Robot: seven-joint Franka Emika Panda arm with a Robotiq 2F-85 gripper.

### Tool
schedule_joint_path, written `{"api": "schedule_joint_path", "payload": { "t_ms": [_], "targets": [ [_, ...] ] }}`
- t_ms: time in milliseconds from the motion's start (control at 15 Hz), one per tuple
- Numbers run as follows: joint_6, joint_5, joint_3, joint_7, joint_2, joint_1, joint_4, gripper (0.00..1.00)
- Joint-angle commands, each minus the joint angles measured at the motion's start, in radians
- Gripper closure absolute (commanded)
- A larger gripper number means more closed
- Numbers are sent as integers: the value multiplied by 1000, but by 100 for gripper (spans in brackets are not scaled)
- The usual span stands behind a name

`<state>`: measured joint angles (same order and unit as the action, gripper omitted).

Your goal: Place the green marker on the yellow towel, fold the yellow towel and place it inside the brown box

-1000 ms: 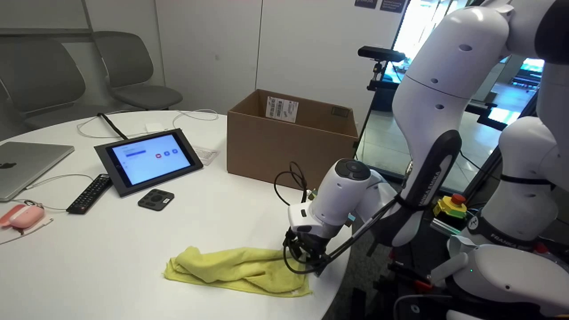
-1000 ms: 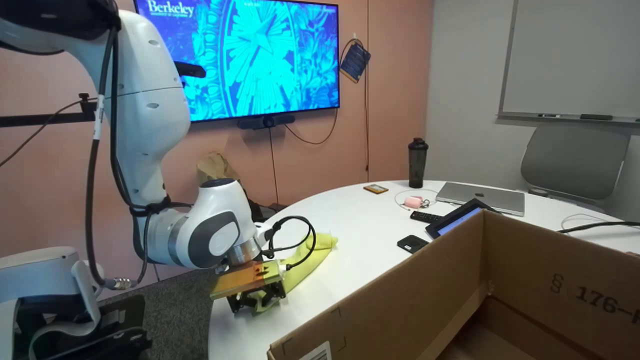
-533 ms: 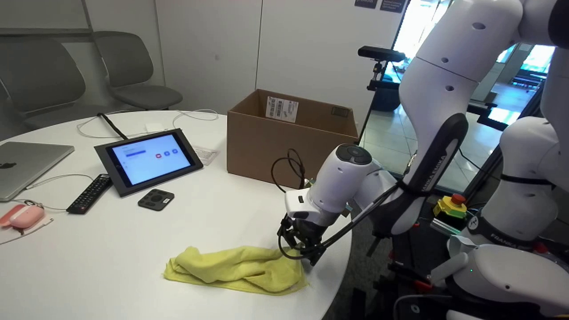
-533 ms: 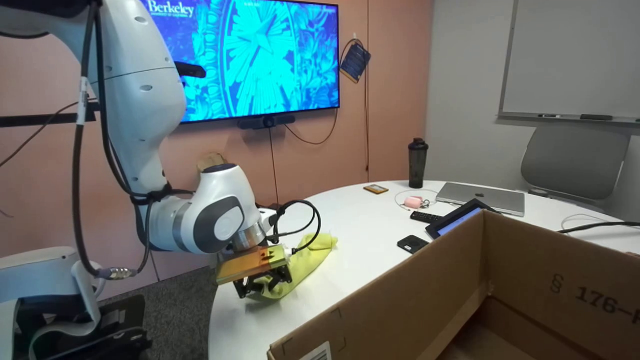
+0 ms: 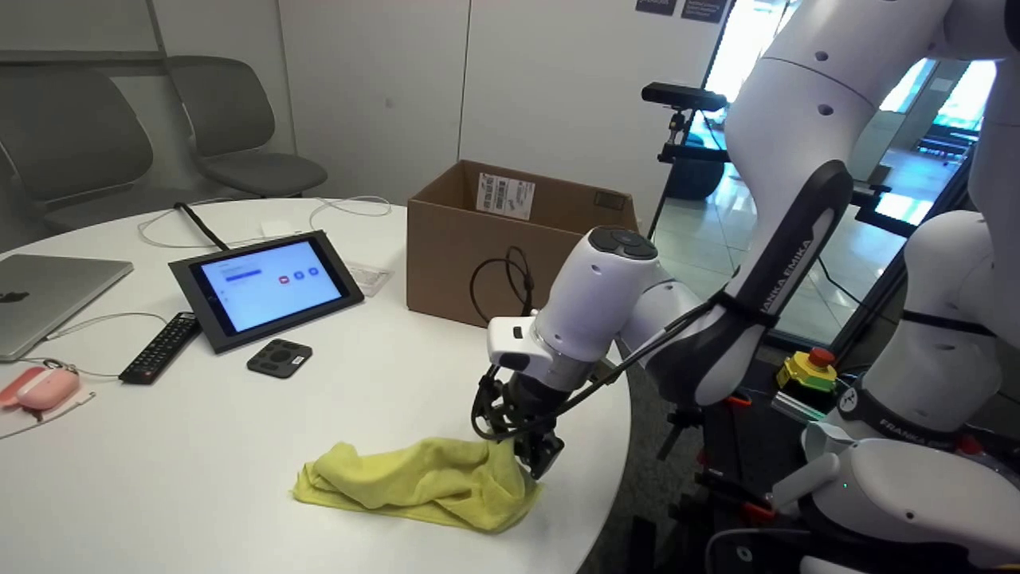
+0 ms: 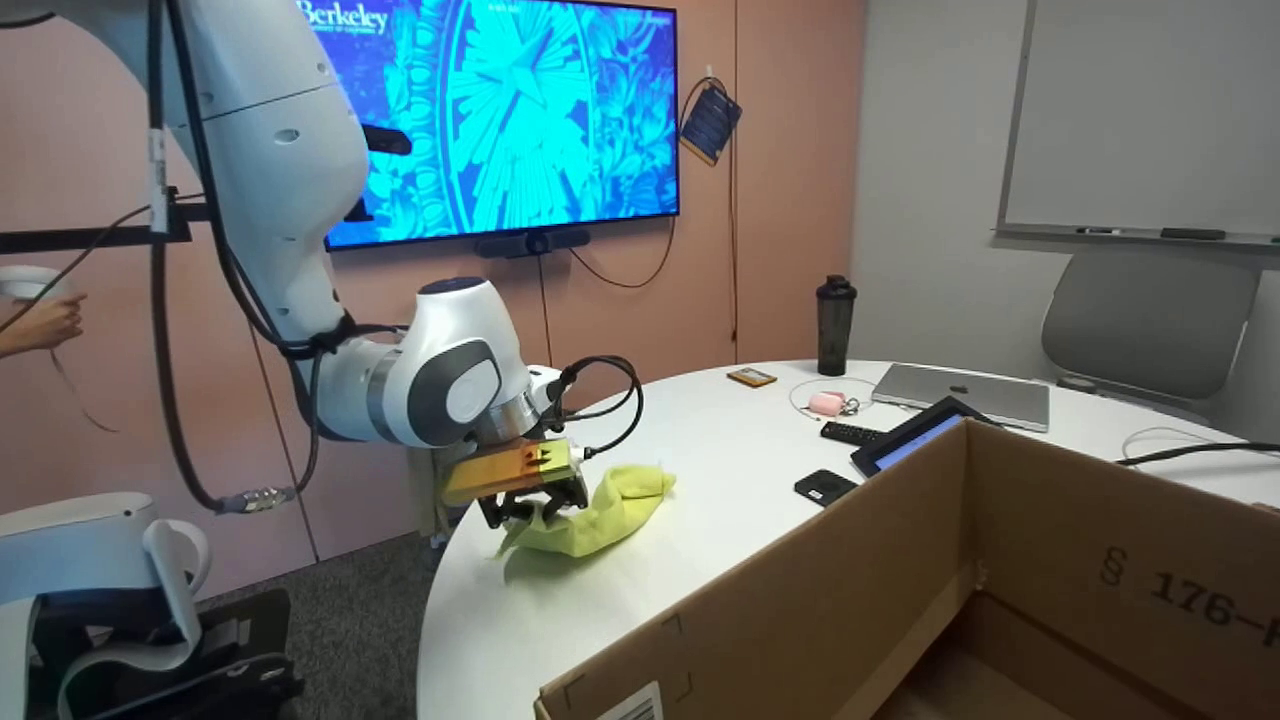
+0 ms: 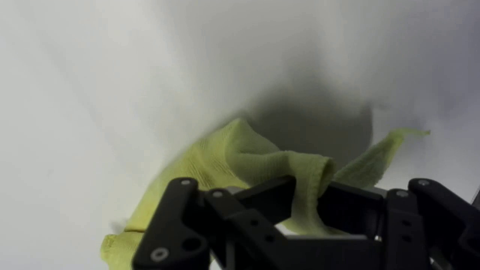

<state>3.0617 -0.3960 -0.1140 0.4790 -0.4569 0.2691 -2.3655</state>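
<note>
Higher than earlier, the end effector [image 7: 308,198] pinches the towel [image 5: 422,485], likely soft, light, best held across folds.

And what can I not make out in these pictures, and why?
Green marker: unseen in every view; folds of the yellow towel may hide it.
Full floor of the brown box: walls or picture edges cut it off in both exterior views.
Text on the tablet: too small in an exterior view.
Owner of the hand: cut off by the left edge in an exterior view.
</note>
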Motion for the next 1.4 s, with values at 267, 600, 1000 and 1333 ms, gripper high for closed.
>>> {"api": "schedule_joint_path", "payload": {
  "t_ms": [267, 600, 1000, 1333],
  "targets": [
    [-146, 55, 159, -391, -204, 197, 335, 97],
    [-182, 71, 304, -643, -392, 298, 561, 97],
    [-333, 97, 445, -924, -520, 403, 735, 85],
    [-437, 85, 403, -965, -485, 377, 767, 38]
  ]
}}
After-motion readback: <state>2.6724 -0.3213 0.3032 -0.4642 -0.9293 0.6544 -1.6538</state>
